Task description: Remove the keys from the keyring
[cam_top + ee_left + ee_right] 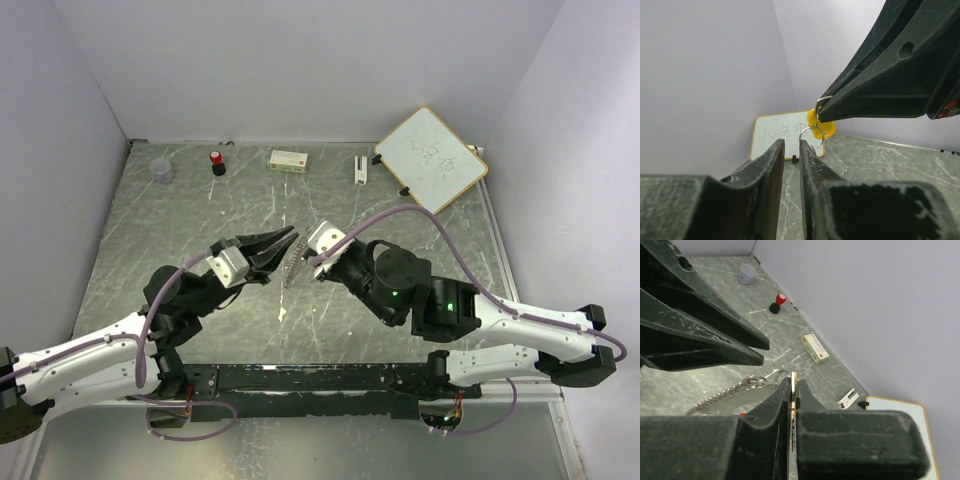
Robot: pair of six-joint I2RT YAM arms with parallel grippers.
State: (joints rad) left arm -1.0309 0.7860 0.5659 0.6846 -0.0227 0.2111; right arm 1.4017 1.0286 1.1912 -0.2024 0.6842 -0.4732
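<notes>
Left gripper (286, 240): jaws a little apart, nothing between them, tips just beside the keyring (749, 385). The keyring hangs above the middle of the table (140, 235), between the two grippers, with a chain-like strand trailing from it. The yellow-headed key (821, 126) sits on the ring, right under the right fingers. Right gripper (314, 264): I read it as clamped tight on that key, since a thin yellow edge shows between its pads. Along the back wall I see a clear cup (162, 170), a red-handled stamp (217, 162), a small box (289, 159) and, far right, a whiteboard (432, 158).
</notes>
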